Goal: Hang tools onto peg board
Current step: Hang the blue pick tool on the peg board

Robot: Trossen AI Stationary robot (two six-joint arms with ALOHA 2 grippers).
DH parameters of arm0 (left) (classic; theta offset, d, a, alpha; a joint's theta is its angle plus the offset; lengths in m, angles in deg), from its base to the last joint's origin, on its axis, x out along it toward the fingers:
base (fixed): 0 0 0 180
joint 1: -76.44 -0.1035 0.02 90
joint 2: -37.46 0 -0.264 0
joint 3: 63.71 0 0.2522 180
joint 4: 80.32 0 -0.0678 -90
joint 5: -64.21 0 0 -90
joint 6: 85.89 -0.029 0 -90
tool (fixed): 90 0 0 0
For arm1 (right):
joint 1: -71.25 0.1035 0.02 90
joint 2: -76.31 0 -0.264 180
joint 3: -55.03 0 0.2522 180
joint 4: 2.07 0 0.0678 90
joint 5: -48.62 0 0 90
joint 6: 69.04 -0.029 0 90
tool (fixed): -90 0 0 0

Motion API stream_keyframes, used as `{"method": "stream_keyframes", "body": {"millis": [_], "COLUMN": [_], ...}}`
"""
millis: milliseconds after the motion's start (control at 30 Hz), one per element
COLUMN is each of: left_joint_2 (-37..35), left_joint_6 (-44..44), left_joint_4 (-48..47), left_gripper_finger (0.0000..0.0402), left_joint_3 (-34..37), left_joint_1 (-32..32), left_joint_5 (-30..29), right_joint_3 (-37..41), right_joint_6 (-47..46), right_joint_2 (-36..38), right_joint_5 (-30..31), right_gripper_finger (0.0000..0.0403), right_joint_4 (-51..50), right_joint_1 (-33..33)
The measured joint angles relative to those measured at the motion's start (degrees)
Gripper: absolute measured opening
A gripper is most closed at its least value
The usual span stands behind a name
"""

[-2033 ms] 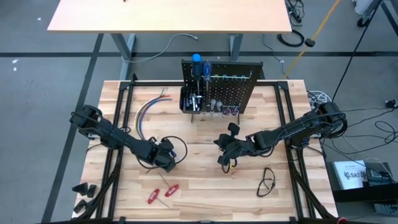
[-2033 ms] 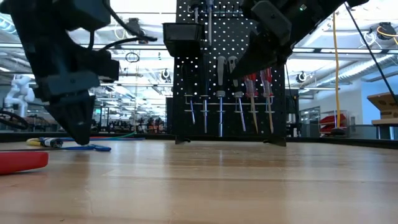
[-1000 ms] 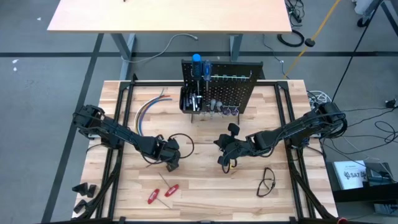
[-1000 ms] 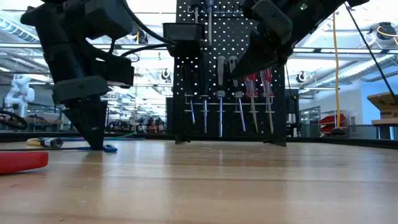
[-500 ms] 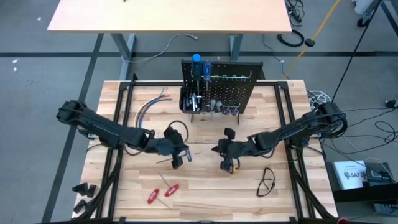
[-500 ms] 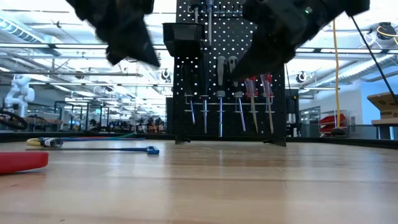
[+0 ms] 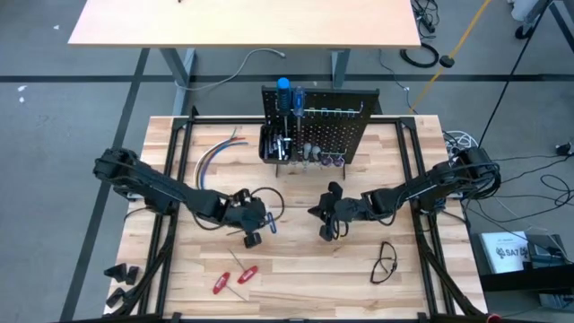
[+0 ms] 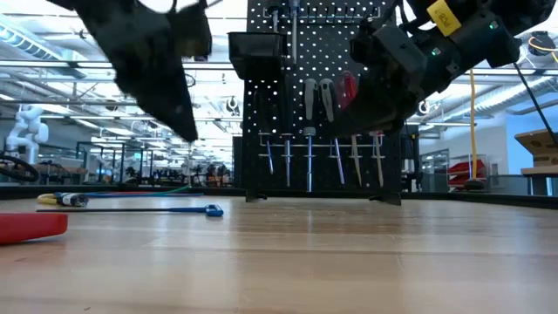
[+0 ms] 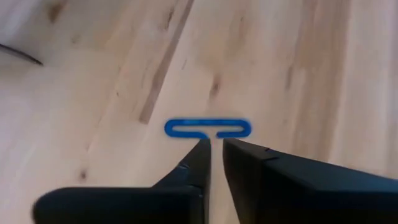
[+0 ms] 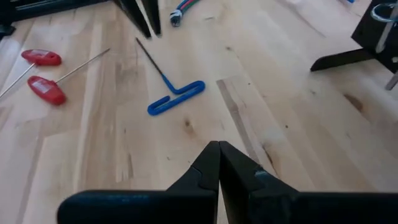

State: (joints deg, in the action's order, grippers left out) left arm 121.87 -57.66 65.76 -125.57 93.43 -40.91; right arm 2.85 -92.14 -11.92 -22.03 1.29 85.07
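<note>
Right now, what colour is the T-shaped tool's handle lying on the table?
Blue, clearest in the right wrist view.

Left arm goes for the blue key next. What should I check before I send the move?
1. Blue key lying flat on the table, held by nothing: ok.
2. Left tool in line with the key's handle: ok.
3. Left tool open wide enough to take the key: not ok, only a slit.
4. Right tool shut and clear of the key: ok.
5. Free hook on the peg board: cannot tell.
</note>
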Motion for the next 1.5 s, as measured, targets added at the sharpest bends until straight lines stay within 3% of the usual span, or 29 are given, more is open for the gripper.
{"method": "stream_keyframes", "body": {"millis": [300, 433, 633, 900, 1033, 1333, 1500], "left_joint_2": [9.9, 11.9, 12.1, 12.1, 12.1, 12.2, 12.1], "left_joint_6": [1.1, -0.1, -0.2, -2.0, -6.6, -9.1, -9.3], "left_joint_4": [0.3, 1.3, 9.2, 10.6, 12.6, 14.4, 15.6], "left_gripper_finger": [0.0110, 0.0113, 0.0114, 0.0114, 0.0099, 0.0015, 0.0008], "left_joint_3": [0.0, 0.6, 4.6, 6.5, 6.7, 7.4, 7.6], "left_joint_1": [-0.6, -0.7, -1.2, -1.6, -1.7, -2.5, -2.9], "left_joint_5": [1.2, -0.6, 1.9, 3.1, 5.1, 7.7, 8.0], "right_joint_3": [0.0, 0.0, 0.0, 0.0, 0.0, 0.0, 0.0], "right_joint_6": [0.0, 0.0, 0.0, 0.0, 0.0, -0.3, -0.3], "right_joint_2": [0.0, 0.0, 0.0, 0.0, 0.0, 0.0, 0.0], "right_joint_5": [0.0, 0.0, 0.0, 0.0, 0.0, 0.0, 0.0], "right_gripper_finger": [0.0000, 0.0000, 0.0000, 0.0000, 0.0000, 0.0000, 0.0000], "right_joint_4": [-0.1, -0.2, -0.4, -1.0, -1.1, -1.1, -1.1], "right_joint_1": [0.0, 0.0, 0.0, 0.0, 0.0, 0.0, 0.0]}}
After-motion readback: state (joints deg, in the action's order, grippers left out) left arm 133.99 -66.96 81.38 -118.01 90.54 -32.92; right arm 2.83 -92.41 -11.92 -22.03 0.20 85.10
